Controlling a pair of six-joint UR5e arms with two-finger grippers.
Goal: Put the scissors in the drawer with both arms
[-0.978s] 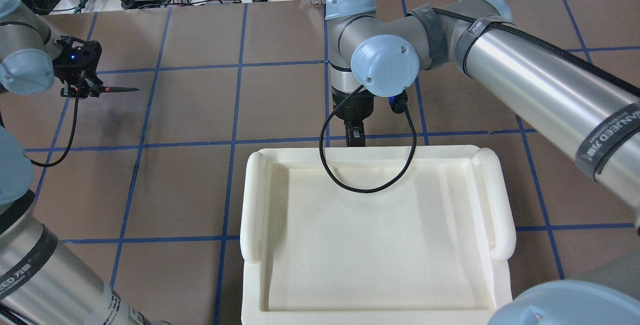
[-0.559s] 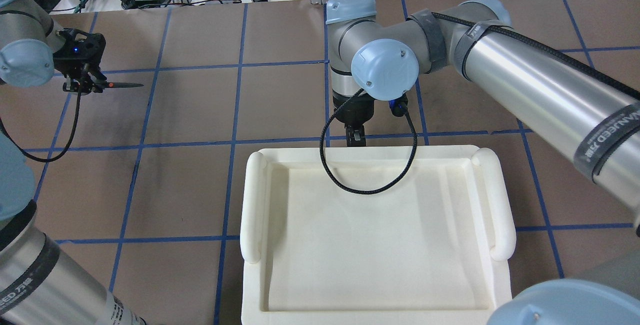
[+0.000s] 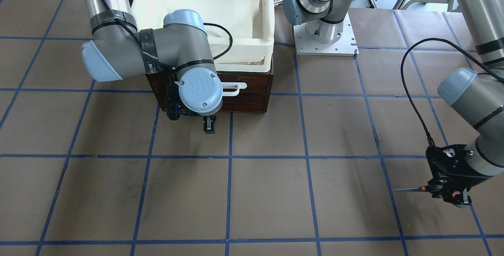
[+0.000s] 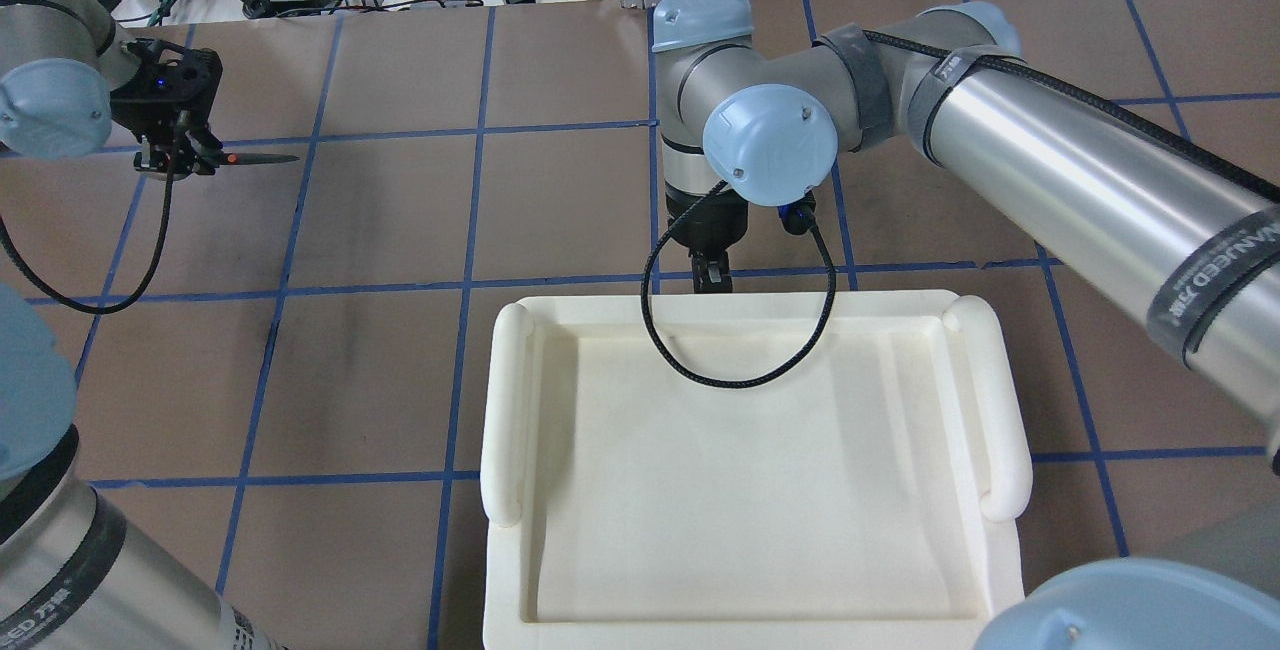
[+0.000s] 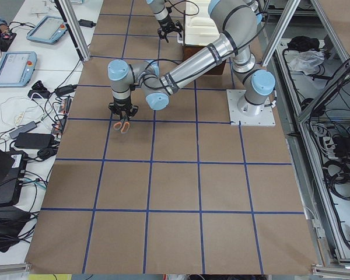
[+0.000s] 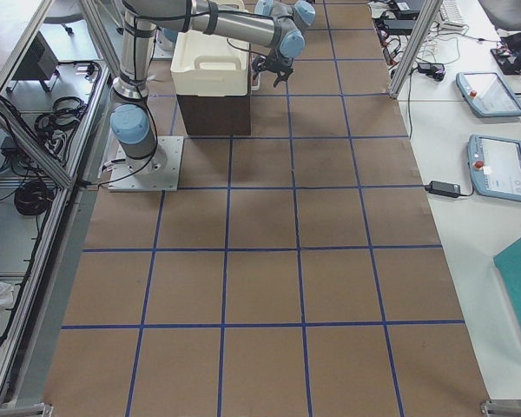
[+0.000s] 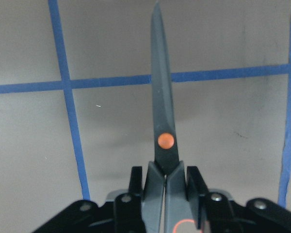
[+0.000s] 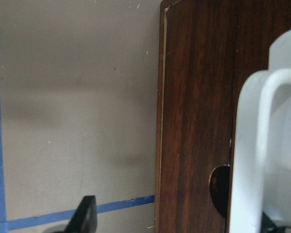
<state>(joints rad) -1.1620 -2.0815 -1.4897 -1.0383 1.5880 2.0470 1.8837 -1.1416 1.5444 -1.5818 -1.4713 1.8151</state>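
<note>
Brown taped worktop (image 4: 400, 380): left gripper (image 4: 172, 162) clamps the scissors (image 4: 255, 159), blades pointing right toward the drawer (image 3: 248, 100), well apart; right gripper (image 3: 210, 125) hangs beside its handle (image 3: 234, 88), opening unclear.

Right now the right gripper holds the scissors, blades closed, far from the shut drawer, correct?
No: the left gripper holds the scissors, blades closed, far from the shut drawer. The left wrist view shows it clamped on them; the right gripper hangs at the drawer front.
</note>
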